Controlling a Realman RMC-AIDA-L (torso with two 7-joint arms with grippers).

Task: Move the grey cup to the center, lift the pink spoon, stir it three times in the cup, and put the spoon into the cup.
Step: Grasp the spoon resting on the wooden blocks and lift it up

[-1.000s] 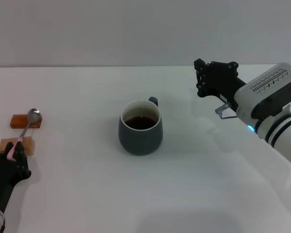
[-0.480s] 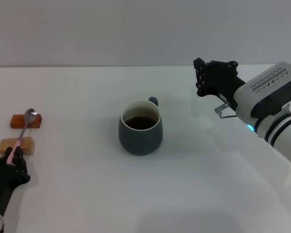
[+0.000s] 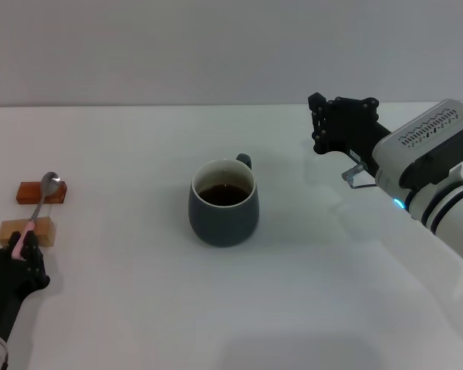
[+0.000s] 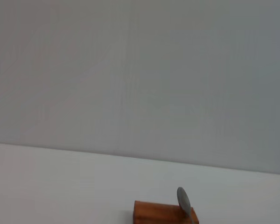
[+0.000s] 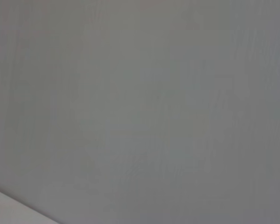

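Note:
The grey cup (image 3: 224,214) stands upright in the middle of the table with dark liquid inside and its handle turned to the far side. The pink spoon (image 3: 38,206) lies across two wooden blocks at the far left, its metal bowl on the far block. That bowl also shows in the left wrist view (image 4: 183,201). My left gripper (image 3: 17,245) is at the near end of the spoon, shut on the tip of the pink handle. My right gripper (image 3: 316,123) is shut and empty, raised above the table well right of the cup.
The far wooden block (image 3: 29,193) and the near wooden block (image 3: 43,230) sit by the table's left edge; the far one also shows in the left wrist view (image 4: 156,213). The white table (image 3: 139,308) ends at a grey wall behind.
My left gripper has moved slightly down, and the spoon's bowl has slid a little left on the far block. The cup and right arm have not moved.

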